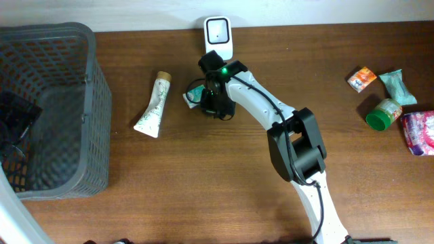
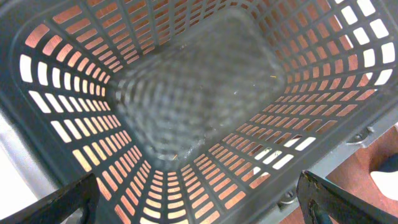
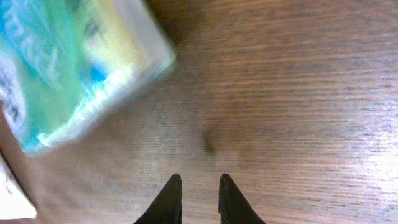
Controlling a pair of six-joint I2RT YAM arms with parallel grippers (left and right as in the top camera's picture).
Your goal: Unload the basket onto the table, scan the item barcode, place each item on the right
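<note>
The wooden table (image 1: 203, 196) is spreading brown and grainy, with its widest bare stretch lying along the near edge between the basket (image 1: 68, 108) and the right arm (image 1: 298, 149). The grey plastic basket is filling the left end, its lattice walls running off the frame. The left gripper (image 2: 199, 202) is hanging over the basket's inside, its fingers (image 2: 68, 199) standing wide apart and holding nothing. Only their dark tips are showing.

The white right arm is reaching diagonally from the near edge to mid-table, and its wrist is partly covering the item. The right gripper (image 3: 199, 196) is pointing down at bare wood, its fingers drawn nearly together with a slim gap, gripping nothing.

The item, a glossy green-and-white packet (image 1: 193, 95), is lying just beside that gripper toward the basket. In the wrist view it is blurring badly, and no barcode is making itself out.

The white scanner (image 1: 218, 34) is standing at the far edge, close behind the gripper. A white tube (image 1: 154, 105) with a tan cap is lying tilted between the basket and the packet.

At the right end, a pink pack (image 1: 420, 132) is getting cut off by the frame, beside a green-lidded jar (image 1: 382, 114), a teal wrapper (image 1: 397, 85) and an orange sachet (image 1: 361, 78).
</note>
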